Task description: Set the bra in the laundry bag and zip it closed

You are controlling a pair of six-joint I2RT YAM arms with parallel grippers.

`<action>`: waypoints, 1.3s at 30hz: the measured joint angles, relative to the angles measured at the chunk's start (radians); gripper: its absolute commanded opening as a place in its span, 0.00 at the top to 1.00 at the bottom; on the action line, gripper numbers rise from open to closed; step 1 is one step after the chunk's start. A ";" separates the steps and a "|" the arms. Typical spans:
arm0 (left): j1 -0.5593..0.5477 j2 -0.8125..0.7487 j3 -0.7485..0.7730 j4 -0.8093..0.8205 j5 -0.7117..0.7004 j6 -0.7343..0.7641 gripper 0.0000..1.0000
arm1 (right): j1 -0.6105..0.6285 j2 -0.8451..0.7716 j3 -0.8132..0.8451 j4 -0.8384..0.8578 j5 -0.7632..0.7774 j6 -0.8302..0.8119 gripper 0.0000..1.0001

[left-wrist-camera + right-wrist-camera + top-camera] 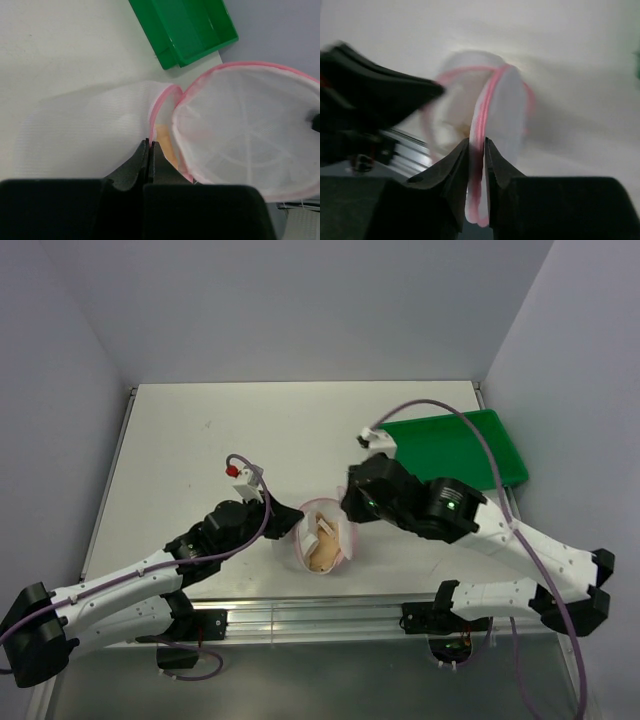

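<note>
The bra (pixel 322 545) is inside the bag (pixel 90 125). It shows as a tan lump through the open mouth. I think it is soft and light, and it squashes easily. It can be pushed down with a gentle poke. A loose bit near the mouth could get caught in the zip, so it should be tucked in first.

The bag is thin white mesh with a pink rim. It looks floppy and very light, so I think it will slide or fold if it is pulled from one side only. The pink rim looks like the firmest part and the best place to hold. The round flap (pixel 250 130) stands up from the mouth, so the bag is not zipped yet. I cannot see the zip's pull tab.

The left pincer (pixel 150 150) is at the bag's left edge. It is closed tight and pinches the pink rim. The right pincer (pixel 477 147) is at the bag's right edge. Its fingers are a little apart with the flap's pink rim between them. That picture is blurry, so I cannot tell if they are squeezing it.

The bag lies on the desk (pixel 200 440). A green tray (pixel 195 20) sits well apart from the bag, on the far right. Nothing shows inside it.
</note>
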 measured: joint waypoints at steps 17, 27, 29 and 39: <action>0.024 -0.035 -0.050 0.044 -0.048 0.019 1.00 | 0.024 -0.197 -0.391 0.613 -0.136 0.021 0.46; 0.089 -0.002 -0.018 0.054 0.024 0.055 0.97 | -0.003 -0.533 -0.882 0.722 -0.045 0.202 0.16; 0.104 0.007 -0.016 0.058 0.043 0.056 0.97 | -0.011 -0.546 -0.935 0.780 -0.049 0.237 0.16; 0.148 0.025 -0.015 0.072 0.113 0.081 0.96 | -0.056 -0.455 -1.116 1.178 -0.125 0.367 0.54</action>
